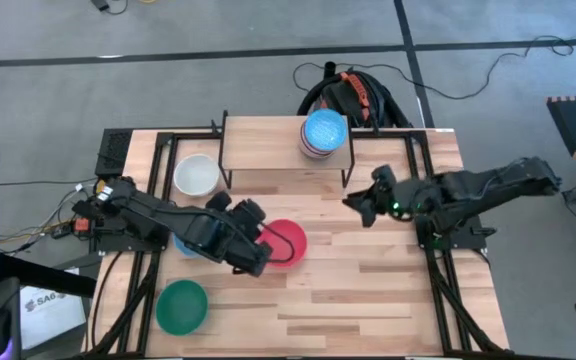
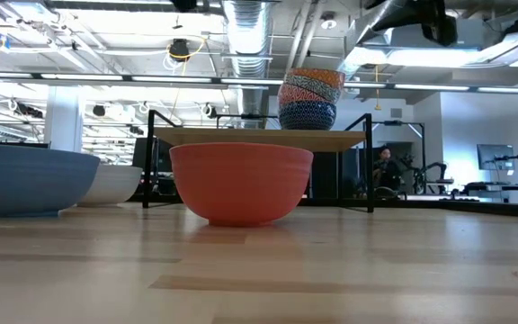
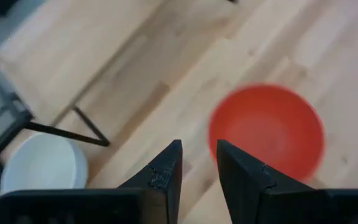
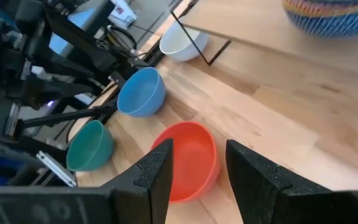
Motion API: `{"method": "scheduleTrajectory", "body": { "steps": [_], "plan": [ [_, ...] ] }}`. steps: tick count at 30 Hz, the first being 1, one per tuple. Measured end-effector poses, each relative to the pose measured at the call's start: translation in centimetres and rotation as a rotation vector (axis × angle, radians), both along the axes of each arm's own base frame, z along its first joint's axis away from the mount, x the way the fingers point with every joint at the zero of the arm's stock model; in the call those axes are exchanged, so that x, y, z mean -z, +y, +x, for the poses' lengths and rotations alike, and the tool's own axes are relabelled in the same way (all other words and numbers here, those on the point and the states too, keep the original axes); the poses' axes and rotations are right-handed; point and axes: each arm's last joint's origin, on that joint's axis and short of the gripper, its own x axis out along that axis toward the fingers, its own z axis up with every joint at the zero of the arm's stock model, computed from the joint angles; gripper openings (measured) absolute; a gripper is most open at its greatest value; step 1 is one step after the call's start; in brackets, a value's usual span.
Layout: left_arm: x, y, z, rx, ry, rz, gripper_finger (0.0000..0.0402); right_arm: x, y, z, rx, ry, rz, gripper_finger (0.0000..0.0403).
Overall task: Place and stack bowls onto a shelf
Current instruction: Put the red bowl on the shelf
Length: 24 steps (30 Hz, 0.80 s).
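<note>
A red bowl (image 1: 290, 240) stands on its base at the table's middle. My left gripper (image 3: 197, 155) hovers nearly closed above the table beside the bowl's left rim, with nothing between its fingers. My right gripper (image 4: 199, 152) hangs open in the air right of the shelf (image 1: 283, 150), pointing toward the red bowl (image 4: 188, 163). A stack of patterned bowls (image 1: 324, 135), light blue inside on top, sits on the shelf's right part. A white bowl (image 1: 197, 175), a light blue bowl (image 4: 142, 92) and a green bowl (image 1: 181, 306) stand on the table's left side.
The shelf's thin black legs (image 2: 370, 162) stand on the table behind the red bowl (image 2: 241, 183). Black frame rails (image 1: 438, 270) run along the table's left and right sides. Bare wood lies at the near right (image 1: 368, 300).
</note>
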Motion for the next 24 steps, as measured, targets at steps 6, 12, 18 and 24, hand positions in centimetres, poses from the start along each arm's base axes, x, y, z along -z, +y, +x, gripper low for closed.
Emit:
{"method": "scheduleTrajectory", "body": {
  "steps": [6,12,18,24],
  "plan": [
    [0.9,0.1,-3.0,0.114,-0.106,-0.069,0.0066,1.5,2.8,1.8,0.041,0.002,0.047,0.0173],
    [1.7,1.0,-6.3,0.147,-0.342,-0.154,0.0062,3.1,4.5,2.8,0.050,0.053,0.099,0.0173],
    [3.3,2.3,-9.0,0.082,-0.454,-0.201,0.0068,5.7,4.7,4.9,0.045,0.166,0.174,0.0173],
    [5.6,2.9,-9.1,-0.006,-0.512,-0.234,0.0092,8.1,3.3,7.4,-0.023,0.278,0.165,0.0173]
  ]
}}
